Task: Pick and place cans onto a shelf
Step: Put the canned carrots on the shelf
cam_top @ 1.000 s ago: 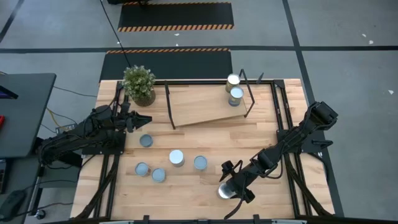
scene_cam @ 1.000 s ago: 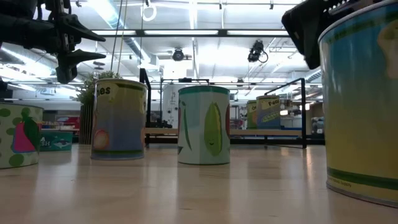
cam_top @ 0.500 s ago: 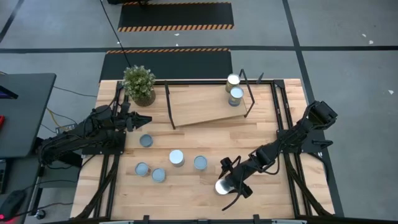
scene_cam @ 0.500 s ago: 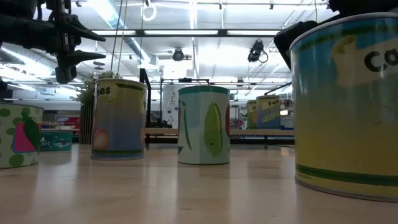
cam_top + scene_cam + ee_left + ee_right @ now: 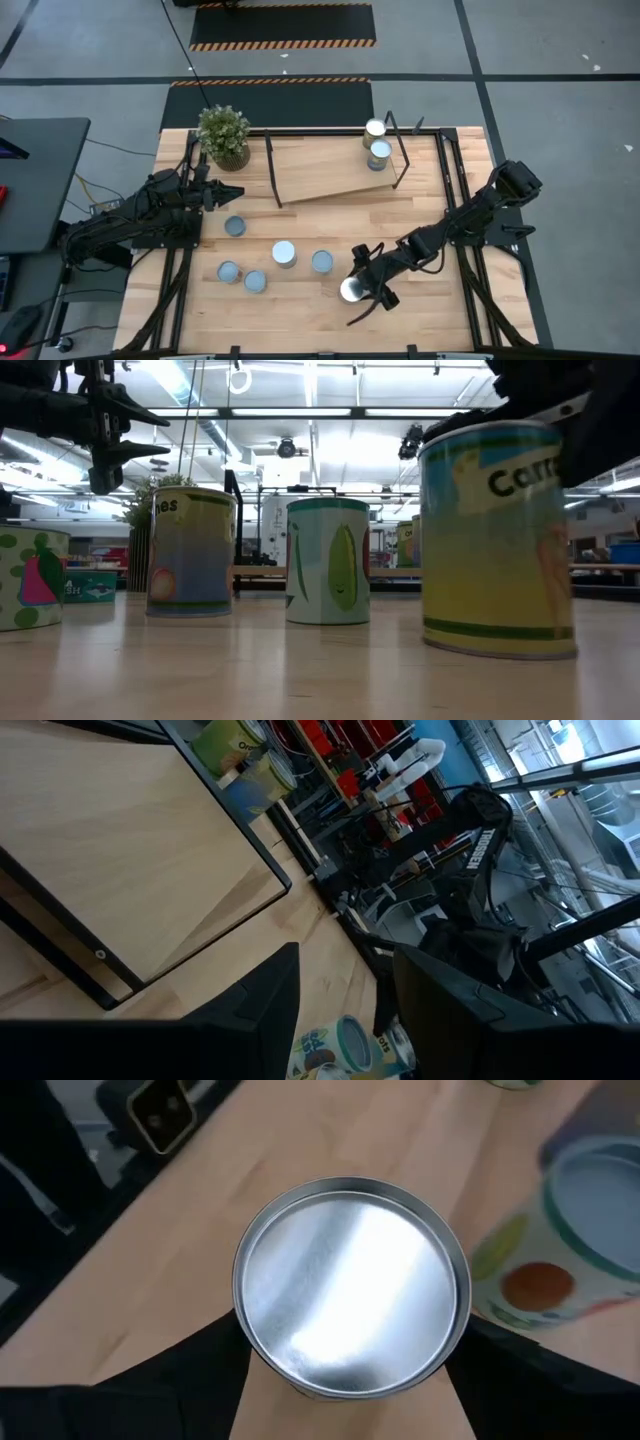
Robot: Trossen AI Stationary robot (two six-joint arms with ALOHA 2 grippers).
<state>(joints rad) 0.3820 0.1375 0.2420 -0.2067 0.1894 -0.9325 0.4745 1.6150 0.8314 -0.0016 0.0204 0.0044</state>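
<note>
Over on the left, the left gripper [image 5: 228, 191] hangs above the table beside the potted plant [image 5: 224, 136], fingers parted, nothing in them. Five cans [image 5: 275, 262] stand loose mid-table; the shelf [image 5: 330, 168] carries two cans [image 5: 376, 143] at its far end. Now the right gripper [image 5: 358, 285] — fingers clamped either side of the silver-topped can [image 5: 352, 1300], near the front edge. Risk here: a neighbouring can [image 5: 575, 1230] sits close, and a sideways swing could clip it.

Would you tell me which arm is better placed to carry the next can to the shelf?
The right: its gripper is closed around a silver-topped can. The left gripper hovers empty near the plant.
</note>
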